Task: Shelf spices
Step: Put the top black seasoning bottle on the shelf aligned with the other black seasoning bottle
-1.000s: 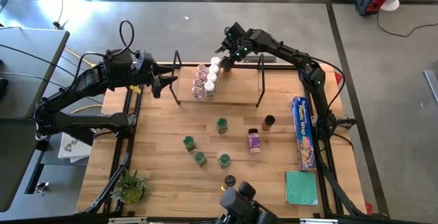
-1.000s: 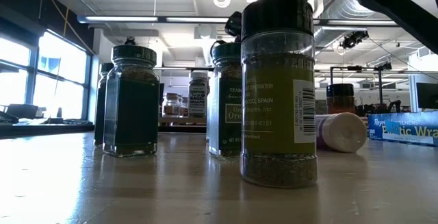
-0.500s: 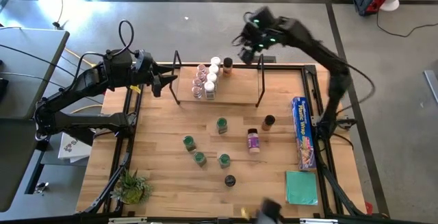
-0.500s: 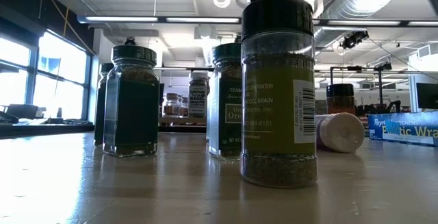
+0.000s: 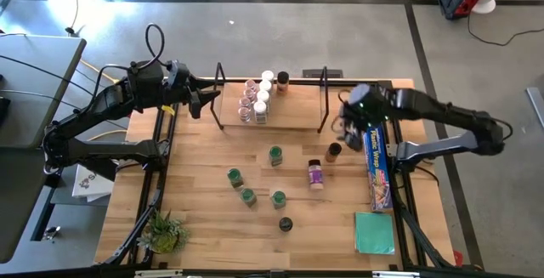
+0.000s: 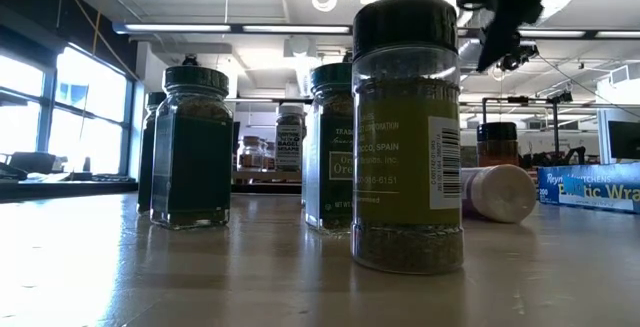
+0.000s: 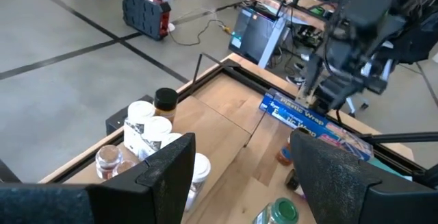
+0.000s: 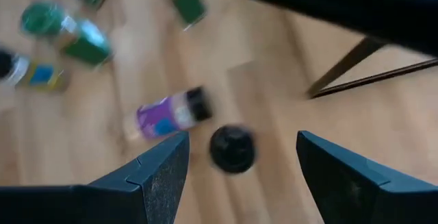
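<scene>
Both arms are matte black, built of blocky joint housings linked by slim tubular segments. The left arm point(image 5: 110, 108) carries a black cable looping above its wrist; a small yellow marking is on the black rails beneath the arm. The right arm point(image 5: 433, 116) shows smooth dark links. Each tool's fingers point(image 8: 157, 176) are broad, dark, angular wedges.

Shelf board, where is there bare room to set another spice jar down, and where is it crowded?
The shelf board is bare between the jar cluster and its right-hand wire upright. The left end is crowded with jars in two rows. The right gripper hangs open just beyond that upright, above a dark-lidded jar.
</scene>
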Action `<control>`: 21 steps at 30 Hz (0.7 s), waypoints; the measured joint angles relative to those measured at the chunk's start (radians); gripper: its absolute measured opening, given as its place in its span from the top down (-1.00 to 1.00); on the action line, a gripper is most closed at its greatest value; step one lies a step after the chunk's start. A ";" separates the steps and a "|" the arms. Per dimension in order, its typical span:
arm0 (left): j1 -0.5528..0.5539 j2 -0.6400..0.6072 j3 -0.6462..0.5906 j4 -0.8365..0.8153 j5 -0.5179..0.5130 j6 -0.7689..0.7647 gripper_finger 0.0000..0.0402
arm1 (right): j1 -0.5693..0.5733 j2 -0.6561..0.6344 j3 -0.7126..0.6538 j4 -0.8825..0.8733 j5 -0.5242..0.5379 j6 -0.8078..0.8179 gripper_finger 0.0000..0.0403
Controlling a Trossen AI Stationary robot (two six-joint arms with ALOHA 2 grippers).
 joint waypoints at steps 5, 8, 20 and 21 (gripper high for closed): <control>0.000 0.000 0.000 -0.001 -0.006 0.000 -0.17 | 0.034 -0.029 -0.162 0.084 -0.020 0.001 -0.31; 0.000 0.000 0.000 -0.008 -0.001 0.000 -0.17 | 0.045 -0.008 -0.211 0.160 -0.015 -0.004 -0.31; -0.001 0.002 0.000 -0.009 0.003 -0.001 -0.17 | 0.070 0.111 -0.287 0.277 -0.015 -0.070 -0.31; -0.001 0.002 0.000 -0.009 0.003 0.000 -0.17 | 0.073 0.123 -0.287 0.277 -0.002 -0.069 -0.31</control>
